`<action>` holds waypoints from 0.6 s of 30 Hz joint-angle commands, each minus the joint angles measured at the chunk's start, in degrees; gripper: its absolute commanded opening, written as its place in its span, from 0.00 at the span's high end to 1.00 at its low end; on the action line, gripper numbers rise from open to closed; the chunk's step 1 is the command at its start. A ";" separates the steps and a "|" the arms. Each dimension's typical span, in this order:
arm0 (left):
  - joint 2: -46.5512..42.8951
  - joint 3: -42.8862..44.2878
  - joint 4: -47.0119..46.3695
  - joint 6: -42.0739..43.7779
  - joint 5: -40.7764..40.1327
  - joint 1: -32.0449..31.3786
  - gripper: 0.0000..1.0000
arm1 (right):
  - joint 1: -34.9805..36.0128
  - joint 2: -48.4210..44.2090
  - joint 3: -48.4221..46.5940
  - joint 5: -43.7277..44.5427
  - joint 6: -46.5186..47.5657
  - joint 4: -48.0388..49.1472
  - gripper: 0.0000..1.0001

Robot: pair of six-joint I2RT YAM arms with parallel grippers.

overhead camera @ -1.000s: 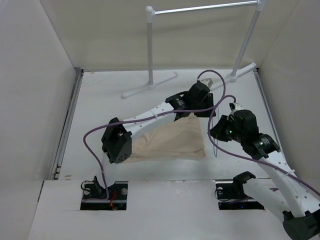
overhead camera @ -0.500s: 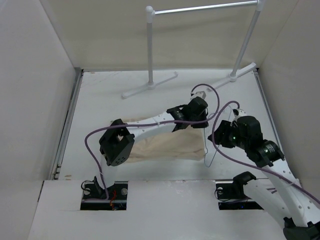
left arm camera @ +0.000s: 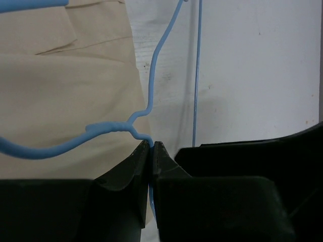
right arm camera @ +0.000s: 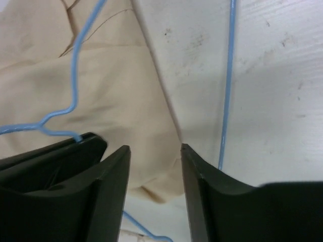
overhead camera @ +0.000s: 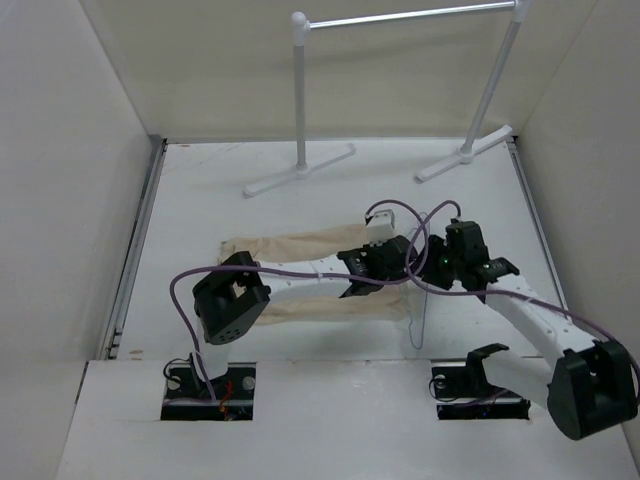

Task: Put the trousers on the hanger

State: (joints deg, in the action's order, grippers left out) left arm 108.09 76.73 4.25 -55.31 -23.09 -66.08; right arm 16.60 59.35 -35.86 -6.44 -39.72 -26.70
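The trousers (overhead camera: 330,305) lie flat and wrinkled across the middle of the table (overhead camera: 210,190), running left to right, with the left arm stretched over them. In the left wrist view the cloth (left arm camera: 65,85) fills the left half and ends at a straight edge against the bare white tabletop.

The hanger (overhead camera: 420,315) is at the right end of the trousers. From above 2 thin wires of it show, on the table just past the cloth's edge. Closer in, its blue wire (left arm camera: 111,127) has a twisted neck over the edge of the cloth, and 1 long straight run lies beside it over bare table. The right wrist view shows the same straight run (right arm camera: 230,75) to the right of the trousers (right arm camera: 116,96).

The left gripper (left arm camera: 152,146) is pressed together on the hanger wire just below the twist. The pictures do not show whether the hanger rests on the cloth or hangs clear of it.

The right gripper (right arm camera: 154,148) is spread wide above the cloth edge, holding nothing. From above, the 2 grippers (overhead camera: 385,262) (overhead camera: 440,262) sit close together, facing each other.

A white rack (overhead camera: 300,100) stands at the far end, well apart.
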 commanded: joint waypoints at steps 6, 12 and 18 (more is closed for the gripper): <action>-1.13 -2.11 -4.43 -2.52 -10.30 0.91 1.00 | 0.49 11.48 4.30 -1.21 -4.92 20.45 0.32; -0.52 -3.95 -4.95 -2.87 -10.48 1.18 1.00 | 1.37 17.28 7.55 -5.77 -7.73 27.30 0.38; -1.21 -5.79 -4.25 -3.05 -11.27 1.27 1.00 | 0.06 16.86 7.73 -7.80 -9.58 29.77 0.84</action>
State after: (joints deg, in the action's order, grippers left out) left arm 108.57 72.27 2.22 -57.36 -31.83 -63.99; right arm 17.76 77.69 -28.82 -13.02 -46.15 -0.12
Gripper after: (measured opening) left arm 0.029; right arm 0.184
